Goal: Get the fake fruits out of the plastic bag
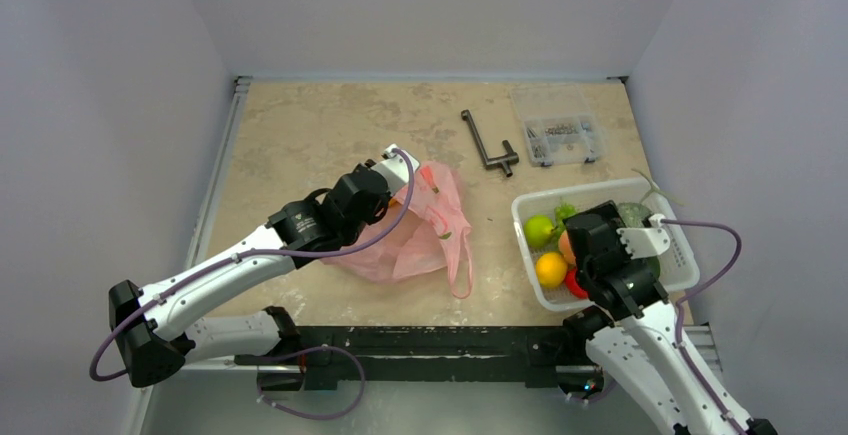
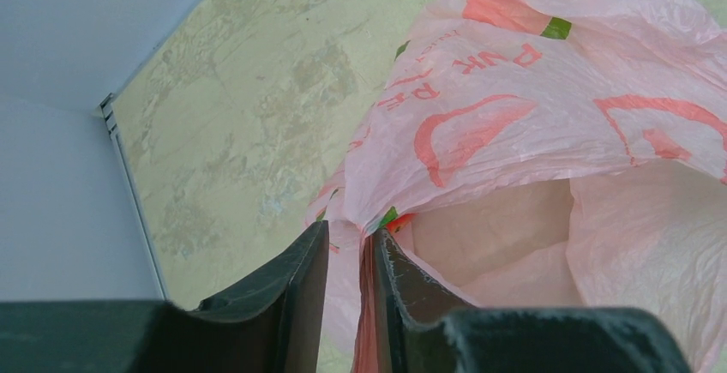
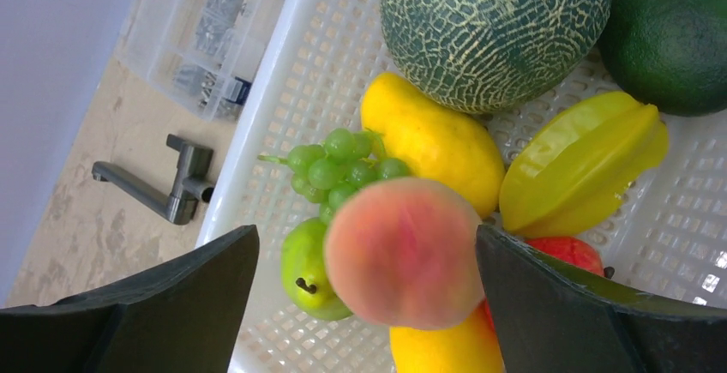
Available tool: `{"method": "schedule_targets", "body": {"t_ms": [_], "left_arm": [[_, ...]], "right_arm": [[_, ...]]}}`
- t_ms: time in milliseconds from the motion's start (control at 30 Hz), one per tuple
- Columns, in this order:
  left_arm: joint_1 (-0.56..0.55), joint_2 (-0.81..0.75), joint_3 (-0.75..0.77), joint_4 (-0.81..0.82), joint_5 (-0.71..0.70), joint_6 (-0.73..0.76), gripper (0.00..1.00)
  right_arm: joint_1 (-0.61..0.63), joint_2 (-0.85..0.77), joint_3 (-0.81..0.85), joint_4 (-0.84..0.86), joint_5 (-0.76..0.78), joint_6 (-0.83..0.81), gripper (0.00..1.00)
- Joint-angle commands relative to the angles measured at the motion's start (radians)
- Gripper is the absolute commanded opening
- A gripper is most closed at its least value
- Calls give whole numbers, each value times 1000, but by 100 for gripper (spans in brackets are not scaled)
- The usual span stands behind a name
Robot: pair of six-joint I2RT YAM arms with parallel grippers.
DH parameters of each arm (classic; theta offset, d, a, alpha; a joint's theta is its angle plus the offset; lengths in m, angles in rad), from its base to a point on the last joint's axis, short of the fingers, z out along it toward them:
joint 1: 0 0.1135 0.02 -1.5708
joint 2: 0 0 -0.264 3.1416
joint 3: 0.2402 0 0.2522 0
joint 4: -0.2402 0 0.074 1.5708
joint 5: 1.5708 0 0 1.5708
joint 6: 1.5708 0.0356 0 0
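The pink plastic bag point(image 1: 420, 235) lies crumpled at mid-table, its mouth open in the left wrist view point(image 2: 514, 107). My left gripper point(image 1: 400, 170) point(image 2: 347, 244) is shut on a fold of the bag's film at its rim. My right gripper point(image 1: 578, 250) point(image 3: 367, 234) is open over the white lattice basket point(image 1: 520, 217). The orange-pink peach point(image 3: 403, 253) sits blurred between the wide-apart jaws, clear of the left one. In the basket point(image 3: 283, 90) lie the netted melon point(image 3: 493, 30), the grape bunch point(image 3: 339, 167) and the lime-green apple point(image 3: 304, 274). An orange fruit shows partly inside the bag.
The basket also holds a yellow mango point(image 3: 437, 146), a starfruit point(image 3: 583, 163), a dark green fruit point(image 3: 669, 34), a red fruit point(image 3: 570, 253) and an orange point(image 1: 551, 269). A clear parts box point(image 1: 557, 137) and a dark metal handle point(image 1: 487, 145) lie at the back.
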Motion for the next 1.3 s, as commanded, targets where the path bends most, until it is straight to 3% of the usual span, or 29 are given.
{"method": "schedule_targets", "body": {"t_ms": [0, 100, 233, 467, 600, 800, 967, 1067, 1267], "left_arm": [[-1, -14, 33, 10, 13, -24, 31], [-2, -17, 34, 6, 22, -26, 44], [-1, -25, 43, -6, 42, -30, 69], [-2, -62, 54, -30, 122, -39, 99], [-2, -79, 128, -145, 185, -88, 100], [-1, -188, 163, -389, 217, -283, 100], [0, -310, 75, -524, 270, -526, 100], [-1, -358, 7, -570, 272, -697, 100], [0, -306, -42, -614, 288, -780, 96]], "right_arm": [[-4, -22, 78, -3, 47, -68, 99], [-5, -30, 102, 52, 28, -193, 99], [-3, -9, 105, 284, -114, -525, 99], [26, 147, 109, 552, -639, -767, 99], [222, 203, 101, 701, -725, -767, 99], [453, 338, 78, 930, -801, -768, 97], [586, 413, 40, 1132, -787, -793, 82], [678, 452, 24, 1231, -765, -822, 79], [773, 616, 14, 1371, -669, -814, 60]]}}
